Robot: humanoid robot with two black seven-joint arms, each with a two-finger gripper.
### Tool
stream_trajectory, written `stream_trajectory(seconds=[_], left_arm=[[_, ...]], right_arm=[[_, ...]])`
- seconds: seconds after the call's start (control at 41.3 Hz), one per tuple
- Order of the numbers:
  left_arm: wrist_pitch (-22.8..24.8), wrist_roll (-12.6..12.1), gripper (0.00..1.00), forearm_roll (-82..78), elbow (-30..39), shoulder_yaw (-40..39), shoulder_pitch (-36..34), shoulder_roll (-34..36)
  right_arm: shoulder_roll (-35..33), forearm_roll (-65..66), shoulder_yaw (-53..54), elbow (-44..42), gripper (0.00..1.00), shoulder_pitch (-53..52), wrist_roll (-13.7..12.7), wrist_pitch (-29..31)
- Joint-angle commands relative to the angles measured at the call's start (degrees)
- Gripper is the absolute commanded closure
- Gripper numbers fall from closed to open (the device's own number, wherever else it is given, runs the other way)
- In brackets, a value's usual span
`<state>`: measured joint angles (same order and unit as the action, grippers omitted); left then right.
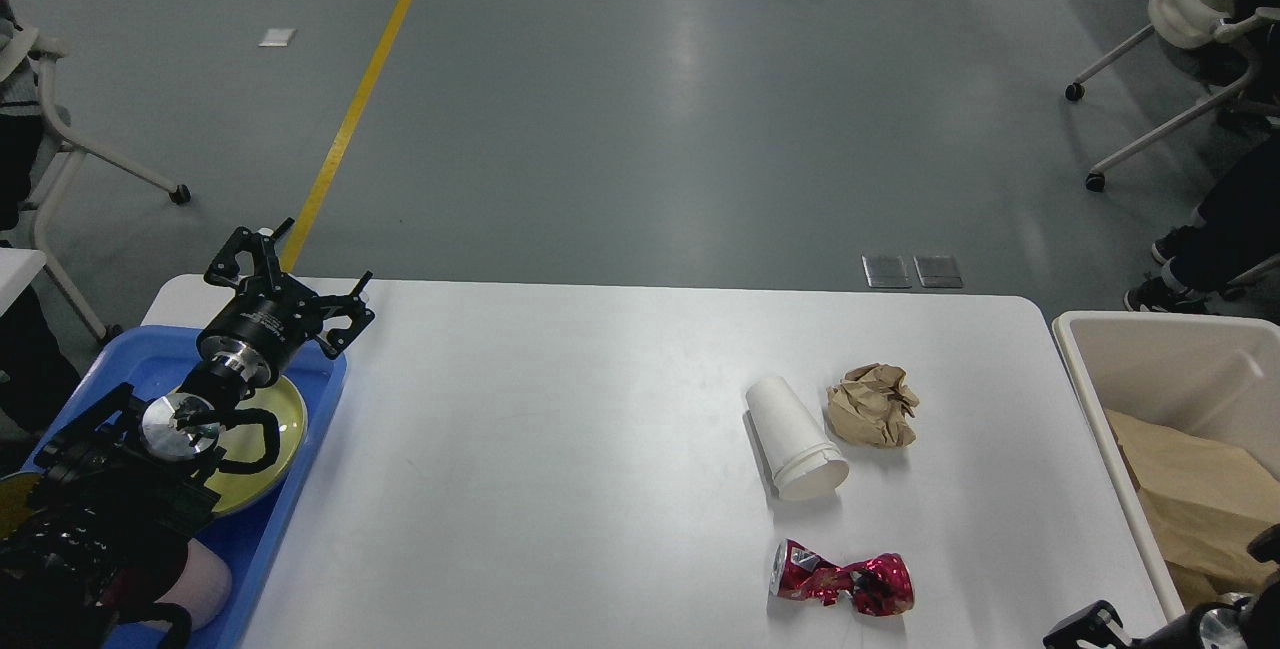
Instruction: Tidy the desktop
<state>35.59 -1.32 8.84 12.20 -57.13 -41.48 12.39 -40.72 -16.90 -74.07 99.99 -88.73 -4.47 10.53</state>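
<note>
Head view: left hand spread open above blue tray.

Bright, even overhead light; pale glare streaks on the grey floor; soft short shadows under things on the table; sharp throughout.

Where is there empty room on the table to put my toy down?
The big bare patch of the table lies between the blue tray on the left and the white cup. It is crowded on the right, where the cup, the paper ball and the crushed can lie near the bin.
</note>
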Motion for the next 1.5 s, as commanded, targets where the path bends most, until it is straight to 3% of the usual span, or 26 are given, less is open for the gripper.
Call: stream_trajectory(seconds=[0.0, 0.145, 0.267, 0.654, 0.8, 0.824, 0.848, 0.873, 1.066, 1.478], left_arm=[[0.00, 0.00, 0.00, 0.03, 0.02, 0.00, 0.00, 0.00], [0.00, 0.00, 0.00, -0.05, -0.07, 0.00, 0.00, 0.00], [0.00, 0.00, 0.00, 0.03, -0.07, 0.00, 0.00, 0.00], [0.00, 0.00, 0.00, 0.03, 0.02, 0.00, 0.00, 0.00], [0.00, 0.00, 0.00, 0.03, 0.02, 0.00, 0.00, 0.00], [0.00, 0.00, 0.00, 0.03, 0.02, 0.00, 0.00, 0.00], [0.00, 0.00, 0.00, 0.03, 0.02, 0.00, 0.00, 0.00], [0.00, 0.00, 0.00, 0.03, 0.02, 0.00, 0.00, 0.00], [0.00, 0.00, 0.00, 0.03, 0.02, 0.00, 0.00, 0.00], [0.00, 0.00, 0.00, 0.03, 0.02, 0.00, 0.00, 0.00]], right_arm=[[0.12, -1.03, 4.19, 0.01, 0.04, 3.56, 0.17, -3.23], [1.70, -1.03, 8.50, 0.01, 0.16, 8.04, 0.34, -8.06], [4.07, -1.03, 10.17, 0.01, 0.50, 9.54, 0.34, -10.71], [5.48, -1.03, 10.70, 0.01, 0.51, 8.14, 0.26, -11.41], [5.57, -1.03, 10.61, 0.01, 0.60, 7.96, 0.26, -11.33], [5.57, -1.03, 10.70, 0.01, 0.66, 7.87, 0.26, -11.32], [5.65, -1.03, 10.61, 0.01, 0.78, 7.70, 0.34, -11.41], [5.65, -1.03, 10.70, 0.01, 1.00, 7.44, 0.26, -11.59], [5.65, -0.68, 10.61, 0.01, 1.00, 4.63, 0.26, -15.10], [8.38, -0.41, 10.70, -4.88, 1.00, -6.10, -0.80, -14.75]])
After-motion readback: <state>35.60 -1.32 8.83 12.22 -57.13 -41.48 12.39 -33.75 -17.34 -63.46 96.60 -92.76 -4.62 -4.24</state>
